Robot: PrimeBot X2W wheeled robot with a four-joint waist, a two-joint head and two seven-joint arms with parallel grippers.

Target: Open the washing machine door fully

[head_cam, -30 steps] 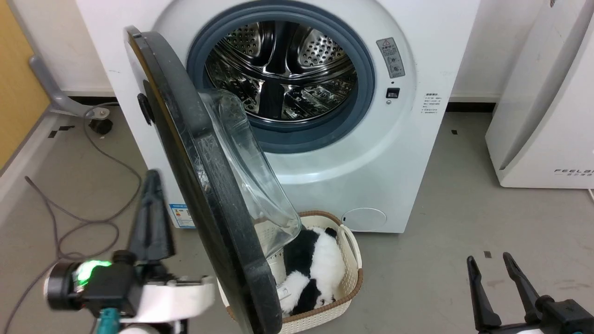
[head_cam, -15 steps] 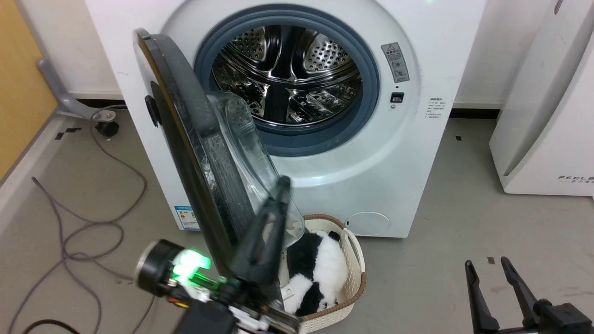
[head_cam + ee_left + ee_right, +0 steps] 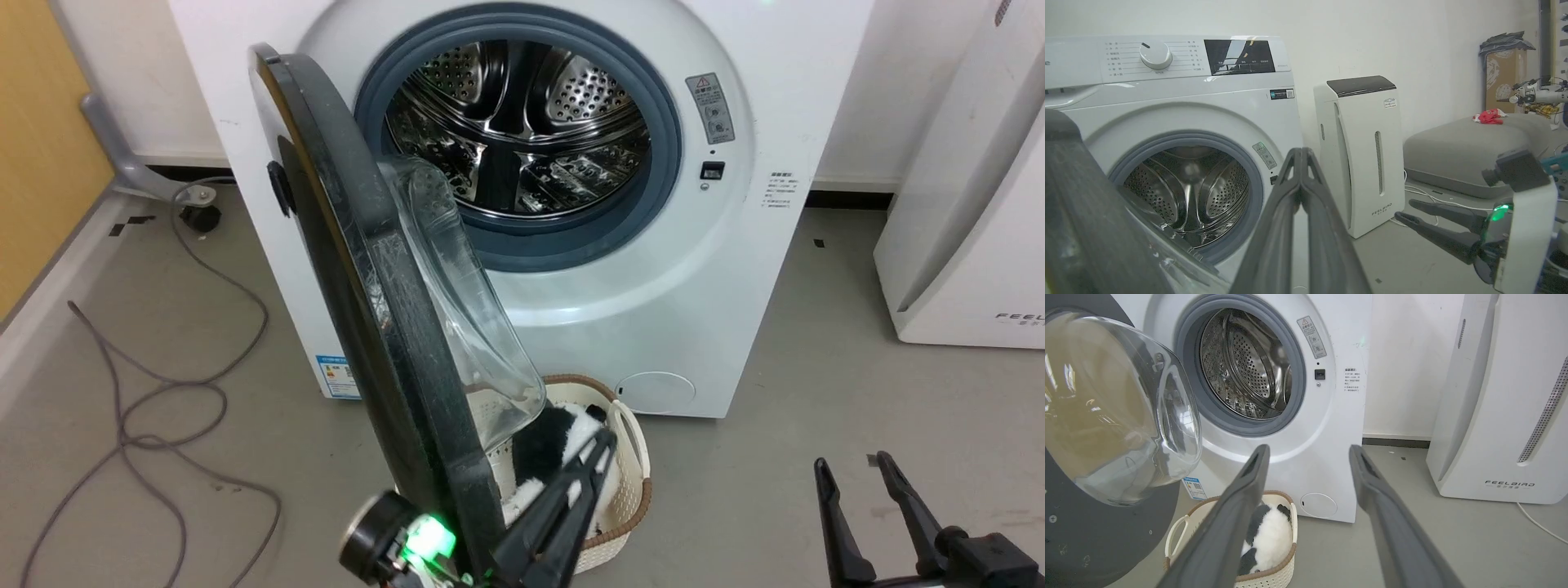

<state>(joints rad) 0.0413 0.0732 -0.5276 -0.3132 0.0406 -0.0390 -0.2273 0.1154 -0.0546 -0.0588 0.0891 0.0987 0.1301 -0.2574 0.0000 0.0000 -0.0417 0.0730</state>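
Though half open, washing machine door [image 3: 380,327] beside left gripper [image 3: 602,443]

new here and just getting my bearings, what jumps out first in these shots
The big black washing machine door stands swung out at the left of the white washing machine, baring its shiny steel drum. Below the door's glass bowl sits a cream basket holding a black-and-white plush toy, with the left gripper, fingers shut, in front of it.
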